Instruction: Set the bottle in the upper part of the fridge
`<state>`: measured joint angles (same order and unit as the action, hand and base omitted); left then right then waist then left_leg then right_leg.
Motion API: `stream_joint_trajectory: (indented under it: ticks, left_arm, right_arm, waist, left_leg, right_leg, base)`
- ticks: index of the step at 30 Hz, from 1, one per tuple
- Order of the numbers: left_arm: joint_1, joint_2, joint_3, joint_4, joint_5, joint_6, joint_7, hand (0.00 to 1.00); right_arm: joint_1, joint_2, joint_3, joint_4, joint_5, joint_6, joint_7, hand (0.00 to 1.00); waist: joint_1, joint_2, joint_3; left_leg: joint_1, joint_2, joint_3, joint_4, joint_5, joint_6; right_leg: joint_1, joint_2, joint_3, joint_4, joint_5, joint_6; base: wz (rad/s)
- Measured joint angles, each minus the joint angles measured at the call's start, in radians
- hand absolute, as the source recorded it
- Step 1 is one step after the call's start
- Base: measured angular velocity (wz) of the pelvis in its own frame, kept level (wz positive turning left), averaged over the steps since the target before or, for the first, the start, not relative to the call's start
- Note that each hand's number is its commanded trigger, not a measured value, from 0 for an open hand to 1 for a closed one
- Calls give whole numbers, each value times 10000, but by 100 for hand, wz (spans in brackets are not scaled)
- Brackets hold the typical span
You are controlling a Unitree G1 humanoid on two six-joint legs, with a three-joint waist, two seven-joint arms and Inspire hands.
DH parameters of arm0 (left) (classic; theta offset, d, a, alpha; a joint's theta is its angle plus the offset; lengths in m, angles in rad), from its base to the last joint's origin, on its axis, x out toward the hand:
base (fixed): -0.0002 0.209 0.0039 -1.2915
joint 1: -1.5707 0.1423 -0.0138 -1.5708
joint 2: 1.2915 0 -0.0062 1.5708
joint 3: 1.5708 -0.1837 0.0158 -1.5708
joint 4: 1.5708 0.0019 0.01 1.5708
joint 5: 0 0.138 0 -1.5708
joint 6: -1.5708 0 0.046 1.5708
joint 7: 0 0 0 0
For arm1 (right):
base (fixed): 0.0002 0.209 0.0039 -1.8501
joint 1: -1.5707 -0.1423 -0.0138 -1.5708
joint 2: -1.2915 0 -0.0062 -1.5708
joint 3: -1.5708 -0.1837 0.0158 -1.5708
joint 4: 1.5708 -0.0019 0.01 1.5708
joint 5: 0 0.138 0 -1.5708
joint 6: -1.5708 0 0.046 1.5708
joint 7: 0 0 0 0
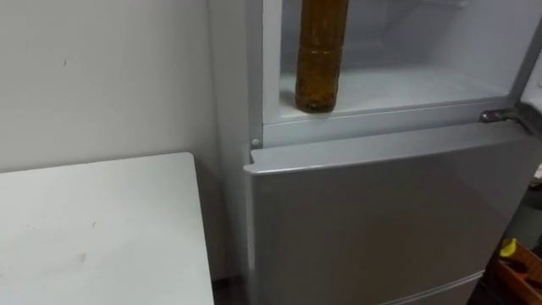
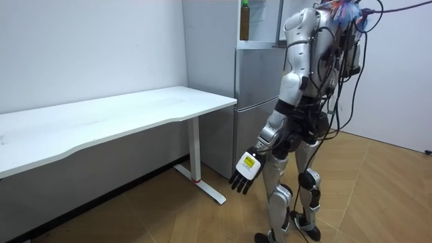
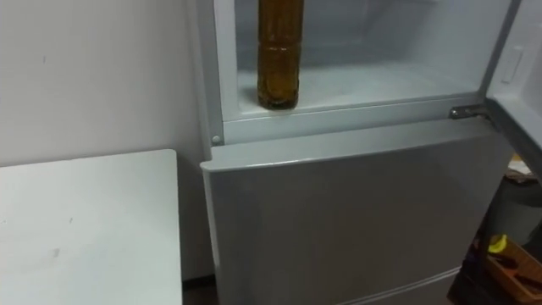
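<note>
Counter (image 1: 102,229) corner sits closest in the left eye view. Past it, the bottle (image 1: 320,59) already stands upright on the floor of the upper fridge (image 1: 406,85), front left, and it's the only thing in there as far as I can see. Right eye view, same deal: lower door (image 3: 339,220) shut, upper one probably swung open, so closing it is maybe all that's left. Room view: left hand (image 2: 244,173) hangs by the thigh, fingers loose, holding nothing.
</note>
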<state>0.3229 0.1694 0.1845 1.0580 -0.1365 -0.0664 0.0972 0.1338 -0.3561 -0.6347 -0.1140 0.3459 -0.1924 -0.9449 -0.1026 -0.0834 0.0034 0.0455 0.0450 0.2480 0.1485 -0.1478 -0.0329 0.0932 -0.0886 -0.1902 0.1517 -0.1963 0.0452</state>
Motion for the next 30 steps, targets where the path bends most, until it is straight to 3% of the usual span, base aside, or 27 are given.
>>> stream_joint_trajectory:
  ticks: [11, 18, 22, 30]
  left_arm:
    - [-18, -1, 125, 540, -20, -58, -2, 0]
    - [-4, 27, 351, 1034, 6, -60, -91, 0]
    - [5, 28, 409, 1050, 14, -32, -120, 0]
    - [3, 12, 463, 1018, 222, 180, -133, 0]
  right_arm:
    - [-191, -27, -5, -1352, -1562, 197, 111, 0]
    - [-761, -240, -177, -2401, -1922, 55, 355, 0]
    - [-759, -258, -174, -2754, -1923, 44, 542, 0]
    - [-754, -258, -168, -2973, -1925, 53, 715, 0]
  waist:
    - [-66, -19, 14]
    - [-11, -311, -8]
    - [4, -404, 28]
    - [26, -185, -39]
  left_leg:
    - [21, -3, 52, -48, 1, 0]
    - [31, -2, 61, -47, -2, 3]
    - [30, 4, 59, -39, -49, 18]
    - [41, 37, 83, -3, -121, -1]
  right_leg:
    - [-68, -1, 55, 63, -2, 2]
    - [-52, -2, 83, 60, -2, 2]
    - [-53, -1, 93, 67, -1, 2]
    - [-82, 6, 87, 168, 0, 4]
  base:
    - [0]
    - [0]
    - [0]
    - [0]
